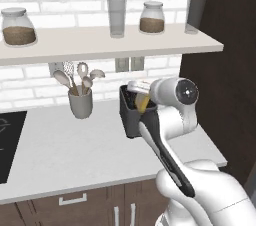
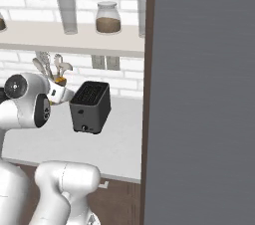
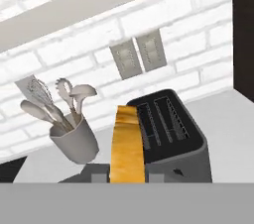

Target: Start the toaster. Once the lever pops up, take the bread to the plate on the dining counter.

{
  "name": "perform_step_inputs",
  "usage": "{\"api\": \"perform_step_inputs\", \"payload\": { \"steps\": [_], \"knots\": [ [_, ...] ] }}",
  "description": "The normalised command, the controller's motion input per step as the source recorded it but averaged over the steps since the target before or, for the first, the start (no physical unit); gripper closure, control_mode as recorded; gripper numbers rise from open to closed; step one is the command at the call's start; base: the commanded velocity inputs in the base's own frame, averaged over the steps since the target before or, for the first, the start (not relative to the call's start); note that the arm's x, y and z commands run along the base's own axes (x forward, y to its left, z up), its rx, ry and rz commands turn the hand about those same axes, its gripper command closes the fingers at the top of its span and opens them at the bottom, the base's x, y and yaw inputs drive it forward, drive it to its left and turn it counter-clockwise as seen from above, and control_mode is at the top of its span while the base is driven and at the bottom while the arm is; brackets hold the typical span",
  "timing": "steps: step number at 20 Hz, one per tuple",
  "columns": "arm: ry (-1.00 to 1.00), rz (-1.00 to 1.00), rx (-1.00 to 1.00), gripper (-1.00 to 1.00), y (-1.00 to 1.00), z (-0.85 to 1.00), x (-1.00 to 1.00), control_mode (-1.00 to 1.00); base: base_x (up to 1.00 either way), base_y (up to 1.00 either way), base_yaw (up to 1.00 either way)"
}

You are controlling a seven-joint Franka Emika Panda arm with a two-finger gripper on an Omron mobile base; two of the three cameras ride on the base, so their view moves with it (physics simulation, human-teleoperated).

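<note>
Bread sits right in front of the hand camera, edge-on with the golden crust facing us, and we read it as clamped between the gripper fingers, clear of the toaster and just to its left in that view. Both slots look empty from above. From the left base view the slice hangs over the near top edge of the toaster, wrist folded in behind it. Toaster stands on the grey counter under the shelf, utensil crock to its left, wall outlets behind. So we judge toasting done and the carry step in hand. Plate and dining counter aren't in these frames. Next we need to lift clear of the shelf, turn the base toward the island and keep the grip steady.
</note>
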Motion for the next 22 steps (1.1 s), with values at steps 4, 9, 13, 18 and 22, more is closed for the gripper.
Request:
{"api": "perform_step_inputs", "payload": {
  "steps": [4,9,13,18,22],
  "knots": [
    [0.16,0.00,0.13,1.00,0.00,0.05,-0.91,-1.00,0.00,0.00,0.00],
    [0.09,-0.01,0.16,1.00,0.00,0.00,-0.97,-1.00,0.00,0.00,0.00],
    [0.16,-0.05,0.14,1.00,0.00,0.06,-0.73,-1.00,0.00,0.00,0.00],
    [0.10,-0.03,0.06,1.00,0.01,0.08,-0.53,-1.00,0.00,0.00,0.00],
    [0.00,0.00,0.00,1.00,0.03,0.00,-0.08,-1.00,0.00,0.00,0.00]
  ]
}}
